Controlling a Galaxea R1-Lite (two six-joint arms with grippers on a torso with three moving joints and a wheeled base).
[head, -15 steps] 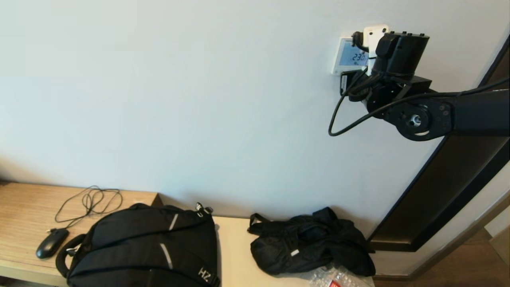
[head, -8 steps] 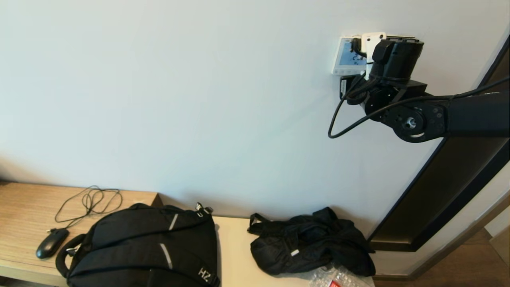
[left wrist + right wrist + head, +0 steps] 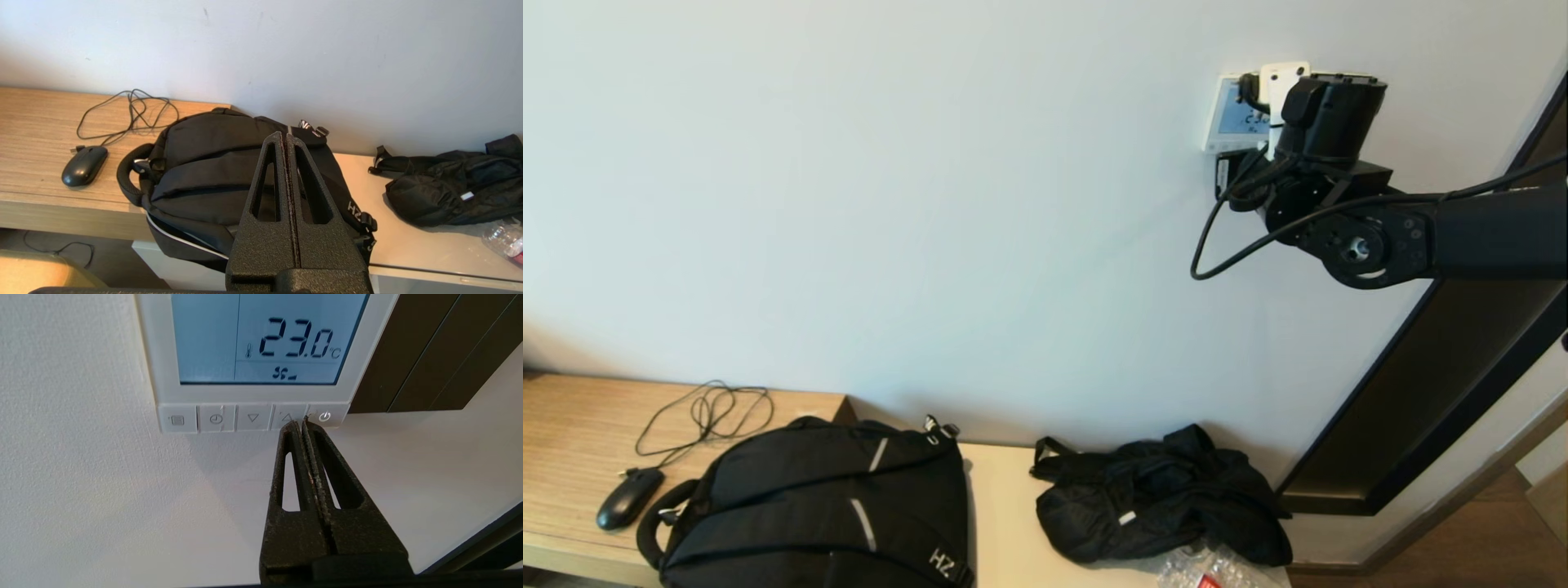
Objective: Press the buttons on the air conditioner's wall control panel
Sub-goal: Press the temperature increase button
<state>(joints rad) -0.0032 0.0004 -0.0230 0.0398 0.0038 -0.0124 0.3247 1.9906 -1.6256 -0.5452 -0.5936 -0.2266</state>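
The air conditioner's wall control panel is a white square high on the wall, its pale blue screen reading 23.0 °C. The buttons run along its lower edge. My right gripper is shut and empty. Its tip rests at the button row, on the seam between the up-arrow button and the power button. In the head view my right arm's wrist hides the fingers and part of the panel. My left gripper is shut, parked above the backpack.
A dark plate sits just to the right of the panel. A dark door frame runs down the right. On the bench below lie a black backpack, a black bag, a mouse with its cord, and a plastic bottle.
My right arm has shifted slightly left toward the panel and now covers more of the screen in the head view. The left arm has not moved.
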